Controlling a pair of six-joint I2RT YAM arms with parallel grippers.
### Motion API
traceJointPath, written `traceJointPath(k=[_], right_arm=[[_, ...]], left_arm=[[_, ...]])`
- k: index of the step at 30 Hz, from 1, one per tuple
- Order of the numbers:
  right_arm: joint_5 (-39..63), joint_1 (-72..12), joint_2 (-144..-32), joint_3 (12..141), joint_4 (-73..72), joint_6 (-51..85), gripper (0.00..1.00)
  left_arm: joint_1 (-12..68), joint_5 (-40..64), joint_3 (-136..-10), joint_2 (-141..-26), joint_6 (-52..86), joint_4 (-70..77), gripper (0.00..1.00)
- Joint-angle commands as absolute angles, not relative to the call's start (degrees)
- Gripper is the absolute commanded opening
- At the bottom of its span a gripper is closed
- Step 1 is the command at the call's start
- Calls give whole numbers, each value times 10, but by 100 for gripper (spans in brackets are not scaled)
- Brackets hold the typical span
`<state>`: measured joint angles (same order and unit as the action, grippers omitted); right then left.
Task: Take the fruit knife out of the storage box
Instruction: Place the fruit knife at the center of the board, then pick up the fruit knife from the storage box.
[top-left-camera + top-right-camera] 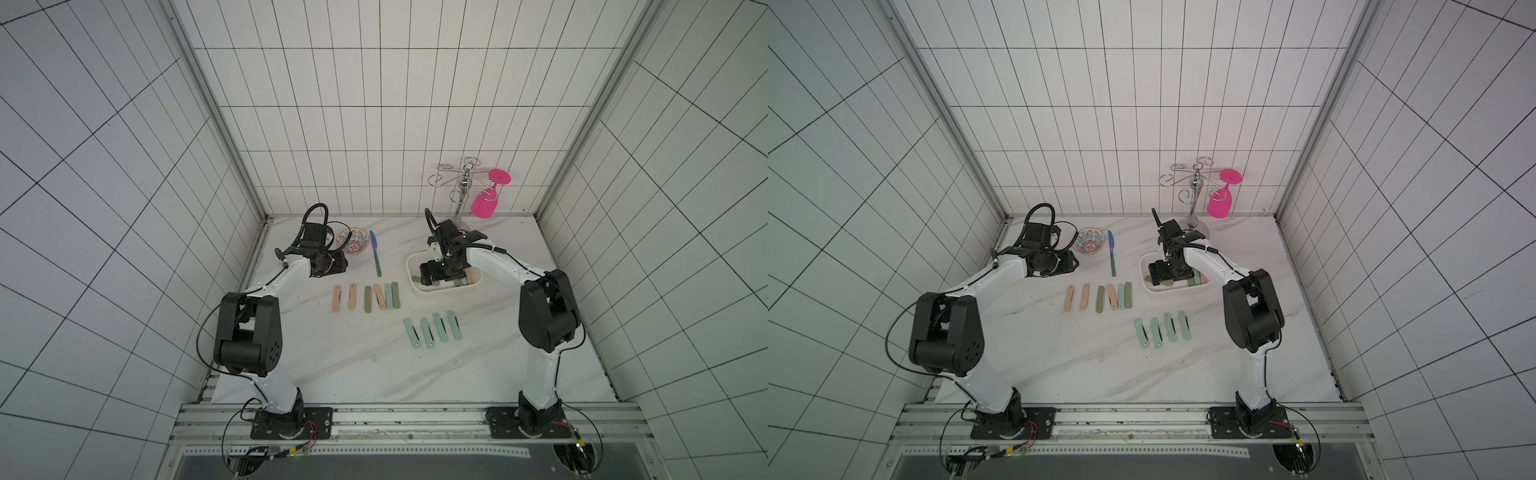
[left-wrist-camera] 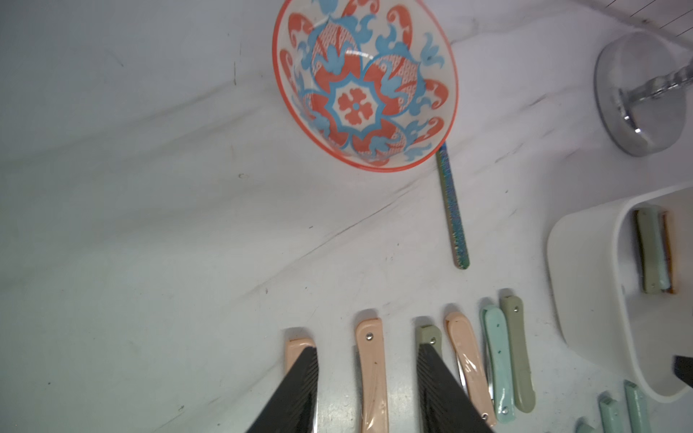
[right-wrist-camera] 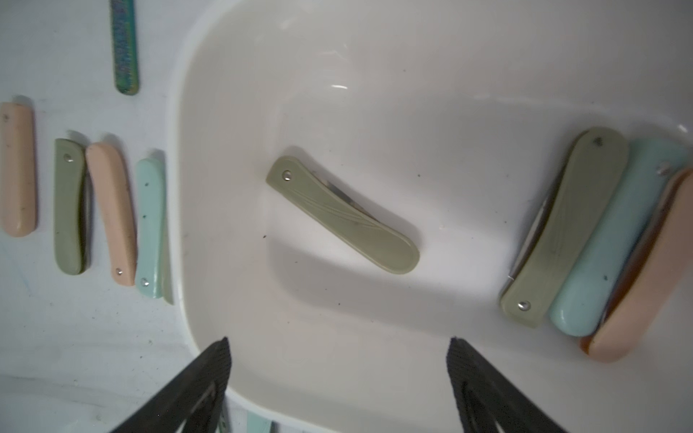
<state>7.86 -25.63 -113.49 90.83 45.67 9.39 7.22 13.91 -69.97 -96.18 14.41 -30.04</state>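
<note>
The white storage box [image 1: 409, 266] [image 3: 180, 187] sits right of the table's centre. One olive fruit knife [image 3: 343, 214], folded, lies alone on its floor. Three more folded knives lean at one end: olive [image 3: 562, 228], light blue [image 3: 615, 240] and peach [image 3: 645, 285]. My right gripper [image 3: 339, 348] [image 1: 428, 276] hangs open over the box, holding nothing. My left gripper [image 2: 367, 350] [image 1: 338, 266] is open above a row of knives on the table. Its fingers straddle a peach knife [image 2: 371, 382] without touching it.
Several folded knives [image 1: 365, 297] lie in a row mid-table, and a mint row [image 1: 432, 332] lies nearer the front. A patterned bowl [image 1: 353, 241] and an iridescent table knife [image 1: 376, 259] sit at the back. A metal rack [image 1: 463, 187] holds a pink glass [image 1: 484, 203].
</note>
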Motion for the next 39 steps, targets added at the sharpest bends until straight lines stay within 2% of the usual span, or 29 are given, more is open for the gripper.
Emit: traceJointPath(k=[1,5,11,19,26,28,32,35,39], right_arm=[[24,-244,-1152,938,464,81,83],[38,-234,-1171,950,454,81,81],[124,-240,-1188,954,454,82,88],[111,-251,-1213,953,466,70,91],[51,-272,-1251,967,482,53,92],[21,-273,-1266,973,486,55,90],[-26,-270,-1289,981,488,66,79],[-32,-262,-1294,985,476,80,67],[-25,-247,-1294,993,456,96,36]], left_arm=[[72,174,-690,-931,166,-270,48],[74,195,-682,-911,171,-270,48],[76,208,-668,-901,174,-269,48],[76,223,-675,-914,173,-266,48],[76,230,-690,-932,174,-266,48],[76,231,-693,-935,174,-266,48],[76,232,-698,-940,173,-266,48],[77,233,-698,-942,173,-267,48],[76,232,-695,-941,175,-267,48]])
